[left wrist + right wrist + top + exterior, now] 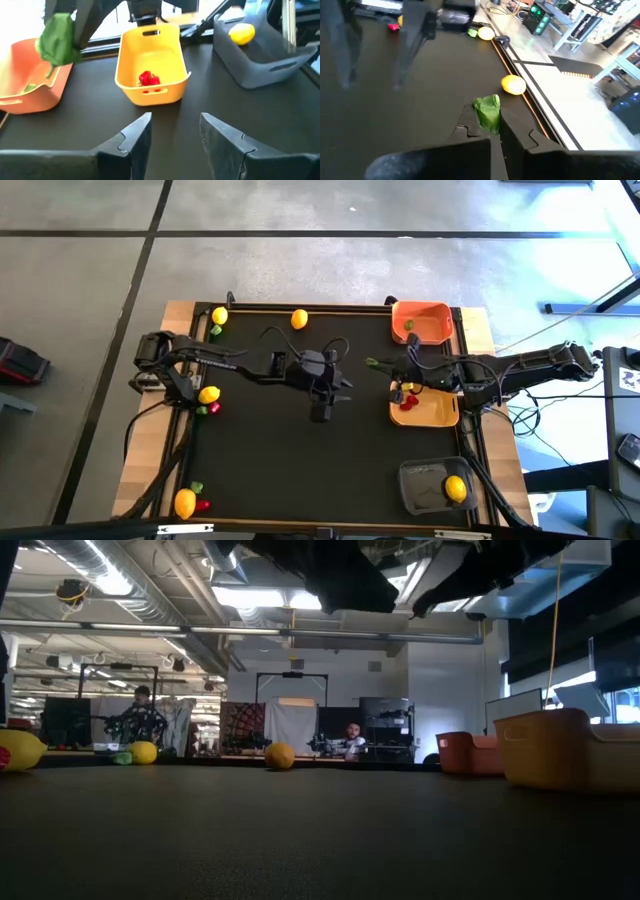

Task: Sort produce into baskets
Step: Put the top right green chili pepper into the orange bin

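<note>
your right gripper (487,131) is pinching a green piece (488,113), held above the mat between the orange basket (421,322) at about one o'clock and the yellow basket (426,408) at three o'clock. red pieces (148,78) lie in the yellow basket; a lemon (455,487) sits in the grey basket (436,484) at five o'clock. your left gripper (172,134) waits at mat centre, fingers spread, empty. next, judge: carry the green piece over the orange basket, then release.
</note>
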Available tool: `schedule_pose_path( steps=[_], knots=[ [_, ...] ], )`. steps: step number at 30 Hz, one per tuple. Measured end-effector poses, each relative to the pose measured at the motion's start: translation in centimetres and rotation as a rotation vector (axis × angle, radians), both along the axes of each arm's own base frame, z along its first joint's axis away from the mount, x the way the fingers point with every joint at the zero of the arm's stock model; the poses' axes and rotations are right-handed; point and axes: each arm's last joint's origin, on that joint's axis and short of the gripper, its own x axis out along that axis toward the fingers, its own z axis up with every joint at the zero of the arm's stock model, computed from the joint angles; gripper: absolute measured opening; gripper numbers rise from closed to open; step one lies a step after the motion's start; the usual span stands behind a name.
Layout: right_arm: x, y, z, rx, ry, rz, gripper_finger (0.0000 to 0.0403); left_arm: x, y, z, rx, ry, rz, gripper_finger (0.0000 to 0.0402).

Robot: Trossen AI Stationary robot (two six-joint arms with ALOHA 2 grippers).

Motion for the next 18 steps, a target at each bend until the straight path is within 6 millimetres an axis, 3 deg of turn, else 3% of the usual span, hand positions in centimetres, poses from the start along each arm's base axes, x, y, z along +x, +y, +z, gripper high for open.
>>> schedule_pose_path(
  steps=[7,18],
  knots=[
    [0.0,-0.8,-0.1,0.021,0.004,-0.041,0.0014,-0.6,0.0,-2.6,-0.045,-0.088,0.022,0.0159],
    [-0.9,-5.0,-1.3,0.097,0.108,-0.231,0.0014,-1.9,0.1,-5.6,-0.096,-0.131,0.045,0.0159]
  ],
)
